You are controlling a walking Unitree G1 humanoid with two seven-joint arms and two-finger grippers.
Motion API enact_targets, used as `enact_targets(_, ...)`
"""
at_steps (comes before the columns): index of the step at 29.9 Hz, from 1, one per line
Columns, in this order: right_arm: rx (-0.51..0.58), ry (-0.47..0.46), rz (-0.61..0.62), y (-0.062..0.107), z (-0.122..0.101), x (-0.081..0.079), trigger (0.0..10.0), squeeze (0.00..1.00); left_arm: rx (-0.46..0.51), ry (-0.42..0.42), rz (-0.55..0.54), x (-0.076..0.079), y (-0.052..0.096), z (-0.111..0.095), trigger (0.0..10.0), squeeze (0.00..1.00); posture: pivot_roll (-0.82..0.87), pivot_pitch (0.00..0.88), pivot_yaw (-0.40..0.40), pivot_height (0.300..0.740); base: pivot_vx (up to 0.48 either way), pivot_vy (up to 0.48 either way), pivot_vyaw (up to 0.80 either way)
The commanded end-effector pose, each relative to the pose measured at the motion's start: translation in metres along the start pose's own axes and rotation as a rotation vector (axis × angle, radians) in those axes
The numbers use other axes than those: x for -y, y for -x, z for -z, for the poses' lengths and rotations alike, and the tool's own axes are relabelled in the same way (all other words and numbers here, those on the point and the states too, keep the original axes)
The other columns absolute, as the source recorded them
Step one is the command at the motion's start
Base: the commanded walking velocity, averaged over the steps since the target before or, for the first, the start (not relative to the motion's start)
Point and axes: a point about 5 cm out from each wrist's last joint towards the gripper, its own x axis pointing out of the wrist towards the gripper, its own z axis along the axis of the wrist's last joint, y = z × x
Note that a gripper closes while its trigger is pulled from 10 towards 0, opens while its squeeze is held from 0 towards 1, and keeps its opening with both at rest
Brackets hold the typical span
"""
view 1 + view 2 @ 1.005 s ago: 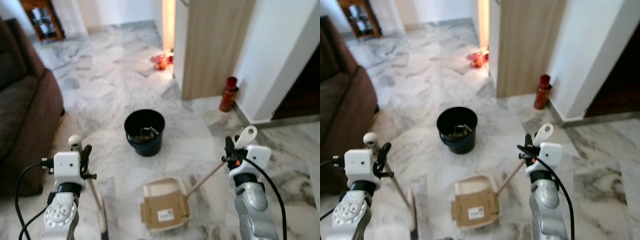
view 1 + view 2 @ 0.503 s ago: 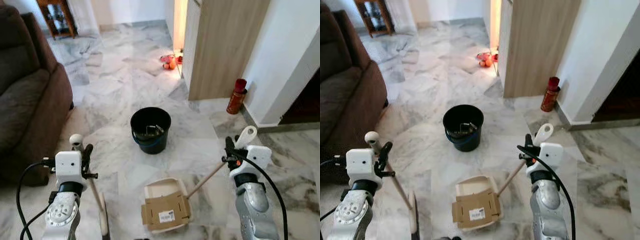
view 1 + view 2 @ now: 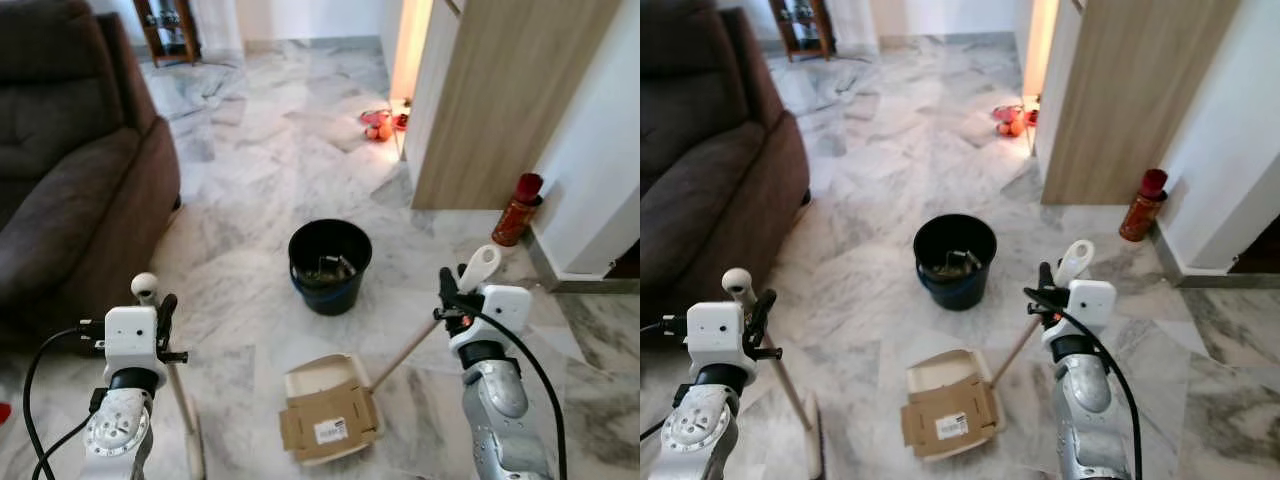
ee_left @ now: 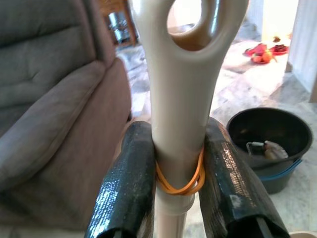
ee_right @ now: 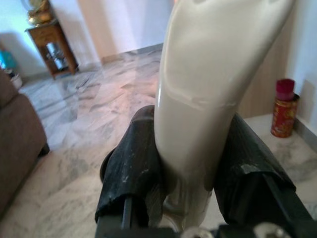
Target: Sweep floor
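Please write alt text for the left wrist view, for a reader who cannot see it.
Two black jaws clamp a cream plastic broom handle wrapped with an orange rubber band. Behind it are a brown fabric sofa and a black round bucket.

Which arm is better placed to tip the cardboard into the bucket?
Probably the right. The right gripper is shut on the dustpan handle, whose dustpan already carries the cardboard, just before the black bucket. The left gripper holds the broom handle.
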Motion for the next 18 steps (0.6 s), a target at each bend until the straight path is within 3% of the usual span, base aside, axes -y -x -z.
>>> enact_targets(1,0.037,-0.004,0.011,-0.0012,-0.0078,0.0040,10.0,0.00,0.028,0.006,-0.003,0.0012,0.0000,-0.0051,10.0,0.00,0.15,0.059,0.047,0.740,0.304,0.000,0.00)
enact_targets(10,0.039,-0.013,0.016,-0.0032,-0.0085,0.0050,10.0,0.00,0.028,0.007,0.000,0.0023,-0.0006,-0.0045,10.0,0.00,0.14,0.039,0.048,0.740,0.305,0.000,0.00)
enact_targets(18,0.042,-0.012,0.016,-0.0054,-0.0089,0.0049,10.0,0.00,0.038,0.009,0.002,0.0026,-0.0019,-0.0050,10.0,0.00,0.14,0.022,0.048,0.740,0.000,0.000,0.00)
